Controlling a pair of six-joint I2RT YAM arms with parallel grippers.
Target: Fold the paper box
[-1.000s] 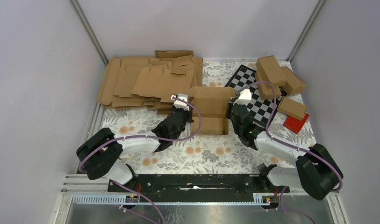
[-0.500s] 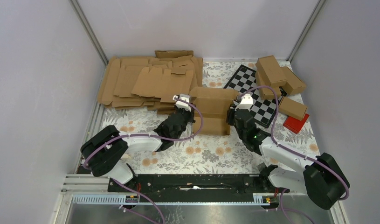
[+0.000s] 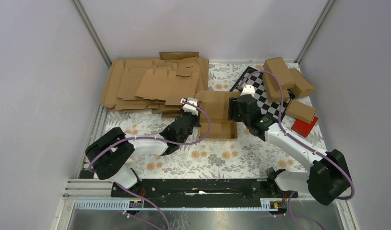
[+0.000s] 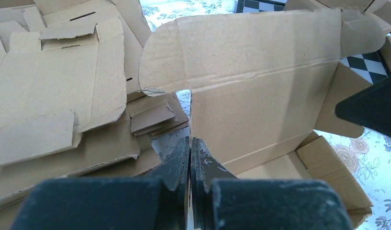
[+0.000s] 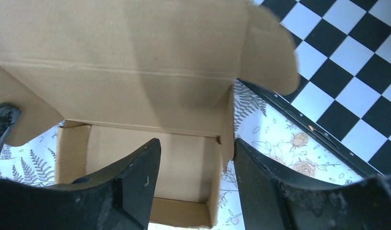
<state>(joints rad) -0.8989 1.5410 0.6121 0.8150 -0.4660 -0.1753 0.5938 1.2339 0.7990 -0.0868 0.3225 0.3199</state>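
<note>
Top external view, from the near edge outward: both arms reach toward 12 o'clock over the flower-printed desk (image 3: 217, 158) to the paper box (image 3: 216, 112), which sits mid-desk as a shallow open tray with its lid panel standing up behind. The left pincer (image 4: 190, 158) is pressed together on the thin edge of the box's 9 o'clock wall. The right pincer (image 5: 195, 146) — a second ago shut at the box's 3 o'clock side — has opened there, fingers apart astride the wall; tucking the end flap looks like the next step. The cardboard is matte brown, corrugated and sharply creased, with rounded lid tabs. Beyond lie heaped flat blanks (image 3: 150, 84) at 11 o'clock and a glossy chequered board (image 3: 270, 108) at 1 o'clock.
</note>
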